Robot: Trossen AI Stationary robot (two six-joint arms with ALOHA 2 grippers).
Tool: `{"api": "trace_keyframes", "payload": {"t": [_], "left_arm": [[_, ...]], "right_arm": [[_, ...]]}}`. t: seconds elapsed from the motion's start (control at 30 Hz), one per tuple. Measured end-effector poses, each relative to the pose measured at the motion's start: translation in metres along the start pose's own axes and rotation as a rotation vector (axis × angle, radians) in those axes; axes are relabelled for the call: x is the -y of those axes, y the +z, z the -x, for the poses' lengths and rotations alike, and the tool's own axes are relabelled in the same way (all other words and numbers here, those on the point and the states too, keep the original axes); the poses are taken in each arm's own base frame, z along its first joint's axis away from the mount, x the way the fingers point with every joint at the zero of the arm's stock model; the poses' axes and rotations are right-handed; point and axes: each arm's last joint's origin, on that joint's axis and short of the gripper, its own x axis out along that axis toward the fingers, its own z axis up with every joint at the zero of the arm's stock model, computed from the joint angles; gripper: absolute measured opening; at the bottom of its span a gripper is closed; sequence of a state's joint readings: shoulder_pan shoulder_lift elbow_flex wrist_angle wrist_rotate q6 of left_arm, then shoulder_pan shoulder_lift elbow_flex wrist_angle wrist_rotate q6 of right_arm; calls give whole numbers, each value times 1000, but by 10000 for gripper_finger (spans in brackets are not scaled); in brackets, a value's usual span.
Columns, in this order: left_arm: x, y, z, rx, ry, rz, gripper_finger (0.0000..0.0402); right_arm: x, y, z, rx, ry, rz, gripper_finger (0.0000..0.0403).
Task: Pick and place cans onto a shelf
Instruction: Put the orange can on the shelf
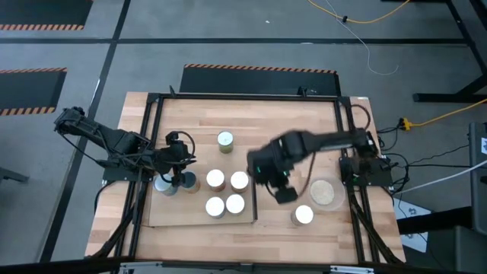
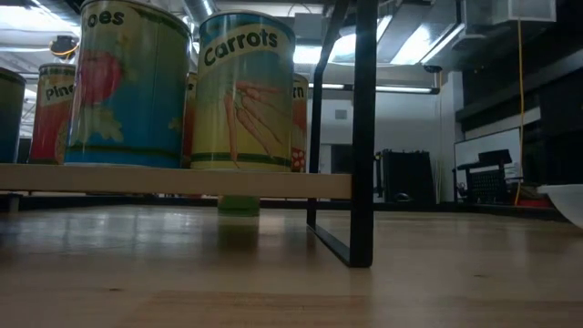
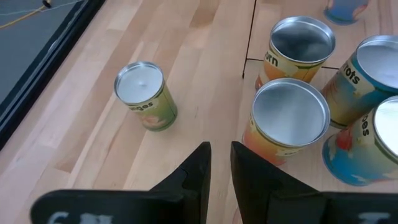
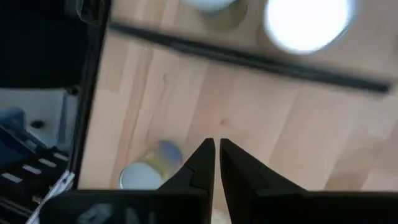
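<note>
Four white-topped cans (image 1: 215,179) clustered on the shelf (image 1: 175,215) from above, the left gripper (image 1: 179,181) over two more at its left end, the right gripper (image 1: 285,195) over bare tabletop (image 1: 289,122) between shelf and beige dish (image 1: 326,192), one can (image 1: 303,215) beside that dish and a green can (image 1: 225,139) off the board. From table level, labelled tins (image 2: 246,91) upright on the board beside the black frame (image 2: 364,137). Through the wrists, left fingers (image 3: 196,171) pinched nearly together on nothing near the green can, right fingers (image 4: 202,163) likewise closed and empty above a can on the table.
</note>
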State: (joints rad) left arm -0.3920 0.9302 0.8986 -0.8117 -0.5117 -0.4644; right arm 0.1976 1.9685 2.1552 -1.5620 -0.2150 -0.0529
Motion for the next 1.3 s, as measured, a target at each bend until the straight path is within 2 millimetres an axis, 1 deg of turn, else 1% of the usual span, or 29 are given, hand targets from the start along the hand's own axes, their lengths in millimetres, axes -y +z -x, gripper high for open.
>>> {"api": "trace_keyframes", "payload": {"t": [0.1,0.27,0.37,0.5,0.6,0.67,0.73,0.83,0.97,1.07,1.3], "left_arm": [[0,0,0,0,-1,0,55],[0,0,0,0,-3,0,55],[0,0,0,0,-3,-2,55],[1,1,0,10,-7,1,55],[2,6,-1,62,11,-46,55],[4,11,-2,123,44,-97,55],[6,19,-1,201,67,-109,55],[3,34,-2,304,62,-73,55],[-8,51,-11,383,54,25,55],[-20,61,-23,396,26,79,55],[-50,69,-65,304,11,274,55]], "right_arm": [[-25,-12,-16,-77,-35,-49,30],[-60,-44,-27,-99,-167,-154,30],[-74,-65,-33,-60,-201,-210,30],[-85,-89,-40,37,-159,-215,30],[-85,-104,-48,94,-132,-218,30],[-82,-114,-52,123,-119,-232,30],[-79,-123,-58,135,-114,-242,30],[-74,-135,-66,145,-109,-253,30],[-67,-147,-76,146,-111,-264,30],[-61,-152,-79,152,-113,-273,30],[-54,-151,-79,168,-118,-229,30]]}}
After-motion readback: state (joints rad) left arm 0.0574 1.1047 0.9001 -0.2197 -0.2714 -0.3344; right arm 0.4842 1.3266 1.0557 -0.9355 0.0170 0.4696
